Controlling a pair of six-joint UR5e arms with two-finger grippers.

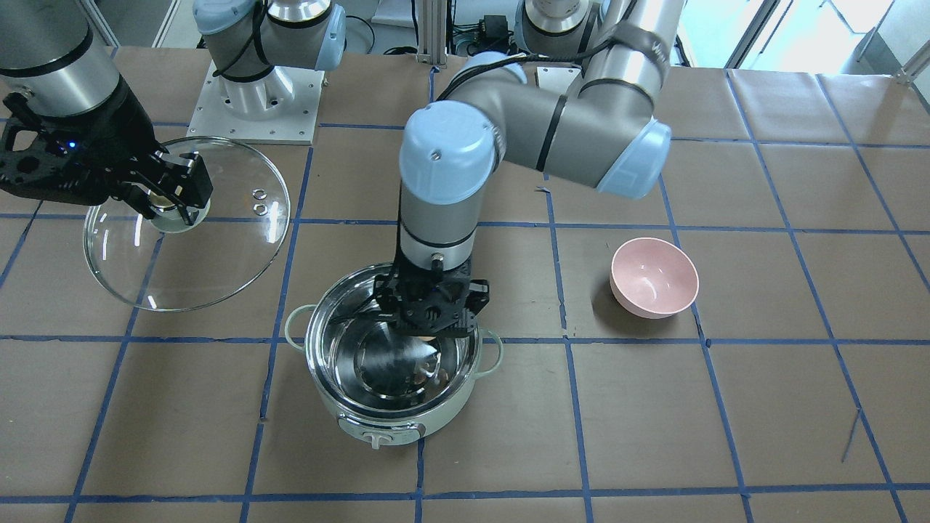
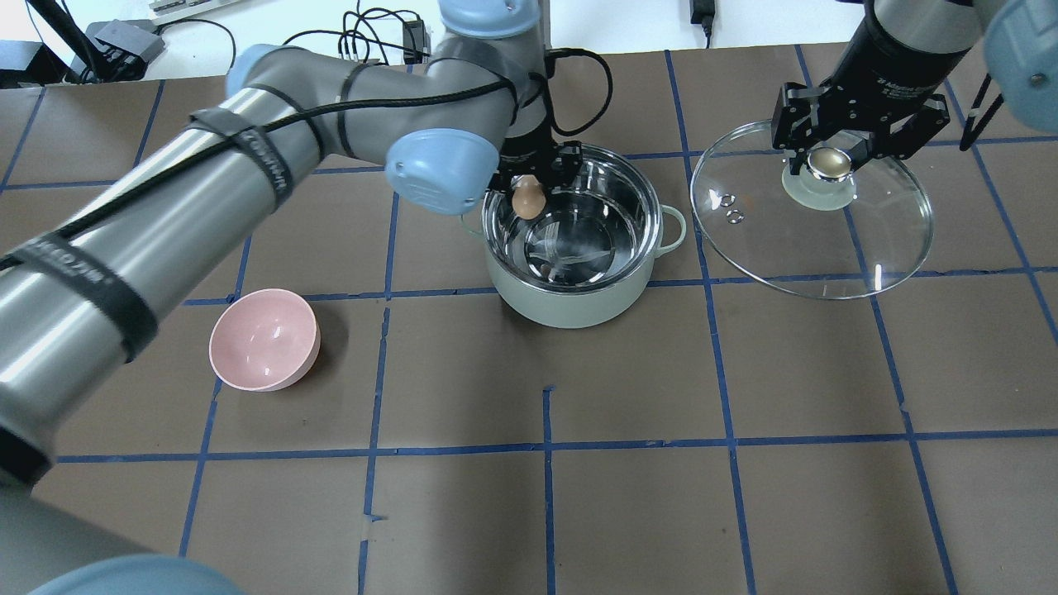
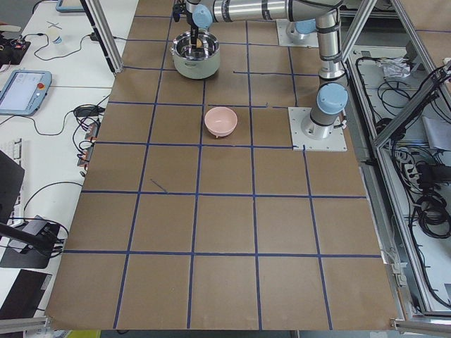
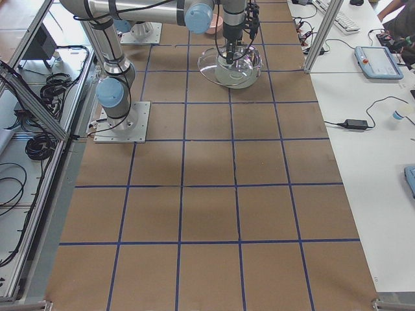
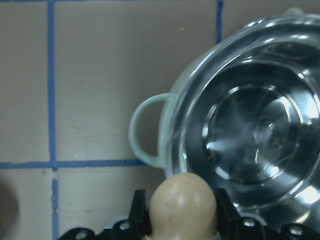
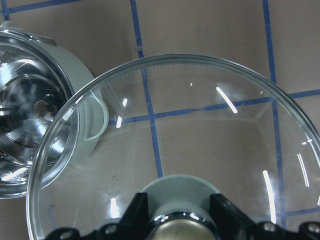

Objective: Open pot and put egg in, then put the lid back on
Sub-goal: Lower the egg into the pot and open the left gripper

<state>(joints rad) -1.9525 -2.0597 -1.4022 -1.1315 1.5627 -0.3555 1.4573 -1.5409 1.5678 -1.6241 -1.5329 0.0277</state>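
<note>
– Glass first, biggest risk: large round clear glass lid w/ metal rim (image 2: 835,244) hangs off to the pot's side and looks tilted. Right gripper (image 2: 829,157) is pinched on its beige-gold knob (image 6: 180,227). What fails?
– Smooth rounded knob, wide heavy disc, only two pads gripping. It could swivel or slip out, esp. on the swing back. It could also knock the left arm if that hasn't cleared the pot.
– And the round pale mint-green pot w/ shiny steel inside (image 2: 570,310)?
– Open. Hard mirror-like bottom, steep walls, thin loop handles. Nothing soft in there.
– The small tan-brown oval egg (image 2: 526,200)?
– Left gripper (image 5: 182,207) is clamped on it, above the pot mouth, close to the rim on the robot's side, not on the bottom.
- Drop from up here: I'd expect a crack on the steel.
- Too near the rim: may clip it and roll out onto the brown paper table (image 2: 744,372).
- Squeeze harder: the shell gives. It's matte, curved, brittle.
– Fix?
– Prob. move inward, lower, then release gently.
</note>
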